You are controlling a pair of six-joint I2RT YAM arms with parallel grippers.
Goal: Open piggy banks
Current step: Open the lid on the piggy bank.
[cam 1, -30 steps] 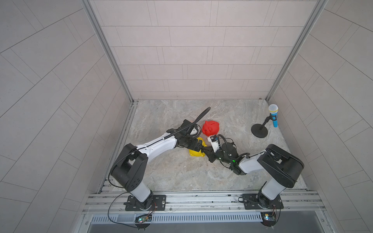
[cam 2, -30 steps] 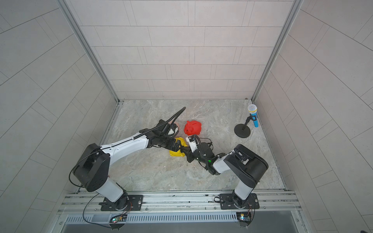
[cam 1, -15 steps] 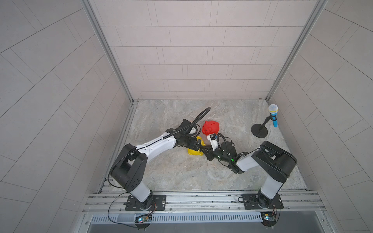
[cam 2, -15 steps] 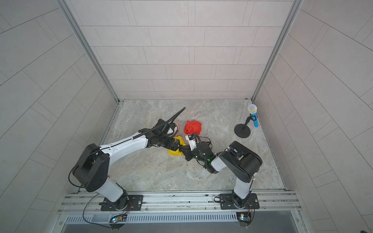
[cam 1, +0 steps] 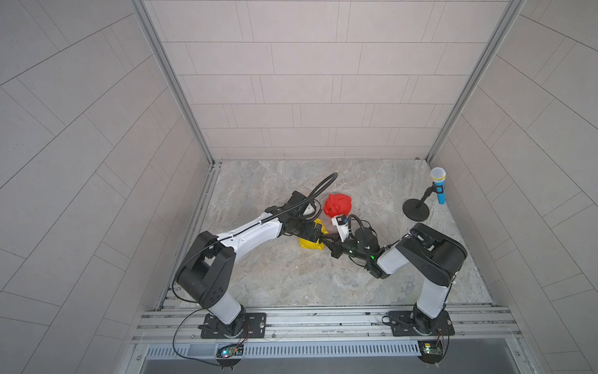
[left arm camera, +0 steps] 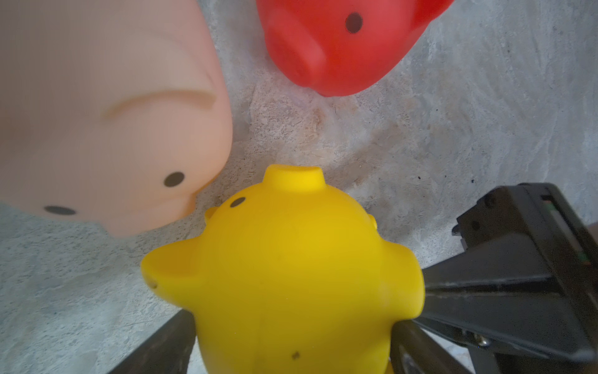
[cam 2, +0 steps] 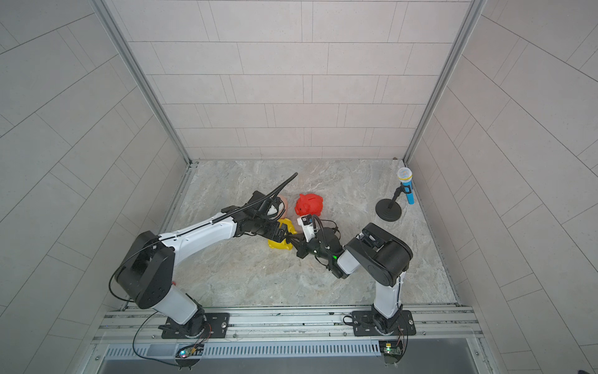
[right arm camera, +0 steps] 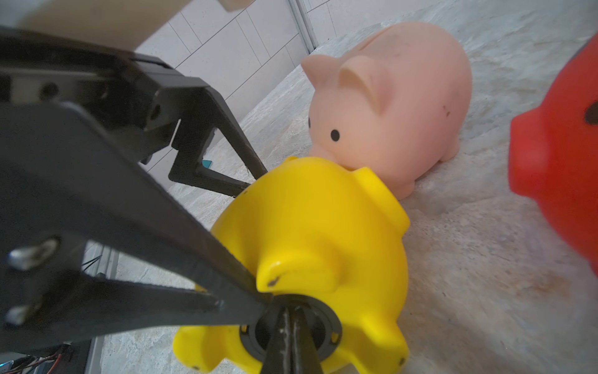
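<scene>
1. The right claw [right arm camera: 289, 319] has its jaws pressed together. The tips sit in the round hollow of the black plug [right arm camera: 326, 333]; whether they nip any part of it I cannot tell.
2. That plug sits in the belly of the yellow piggy bank [right arm camera: 317, 233], which is tipped so that its belly and 4 legs face the right claw.
3. The left claw [left arm camera: 291, 319] is clamped on the same yellow piggy bank, with 1 finger on each flank and the jaws spread wide around the body.
4. In both top views the 2 claws meet at the yellow piggy bank from opposite sides. It is low, near the middle of the marbled desk [cam 1: 291, 281] and a little toward the left; whether it rests on the desk I cannot tell.
5. The pink piggy bank [right arm camera: 398, 107] stands upright on its legs just beyond the yellow one, snout toward it; whether the 2 touch I cannot tell. In a top view it is mostly hidden under the left arm [cam 2: 200, 233].
6. The red piggy bank [cam 1: 338, 204] stands upright near the pink one but apart from it, with its coin slot facing up.
7. Well apart from the 3 pigs, at the far right edge of the desk, a blue toy microphone [cam 1: 438, 189] leans on a black stand [cam 1: 415, 210].
</scene>
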